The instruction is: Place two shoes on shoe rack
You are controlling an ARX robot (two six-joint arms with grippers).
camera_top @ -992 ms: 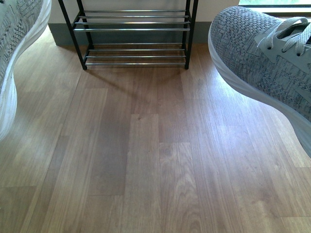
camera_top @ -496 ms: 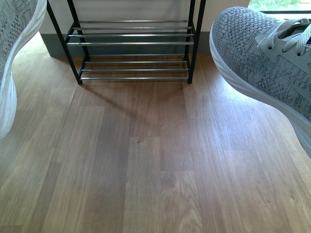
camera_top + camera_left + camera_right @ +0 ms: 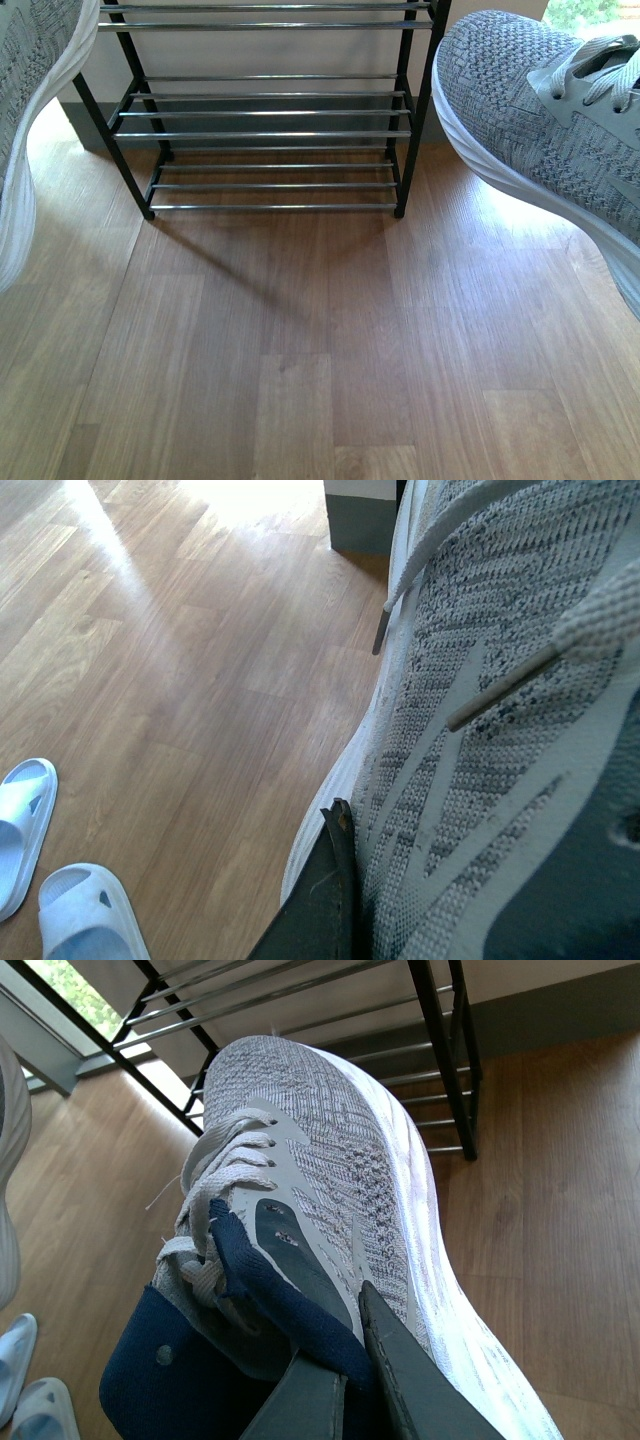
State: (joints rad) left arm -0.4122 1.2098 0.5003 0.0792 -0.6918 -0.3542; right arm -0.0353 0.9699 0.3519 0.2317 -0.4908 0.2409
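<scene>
Transport step. Right hand (image 3: 340,1338) closed on the navy collar of right sneaker (image 3: 330,1150). Left hand (image 3: 342,870) grips left sneaker (image 3: 480,730). Both are aloft, with the shoe rack (image 3: 262,135) ahead, between the hands. Next, probably: advance, then lower the soles level onto the bars.

Front view faces shoe rack (image 3: 260,134), right wrist too, left seemingly floorward

Wood floor carrying a rack and a pair of slides.
The plank floor (image 3: 300,340) is bearing the rack (image 3: 270,135), which is standing on its black feet close against the wall (image 3: 250,50), sunlight glancing off its chrome bars. Two pale blue slides (image 3: 85,920) are lying side by side on the planks, apart from it.
</scene>
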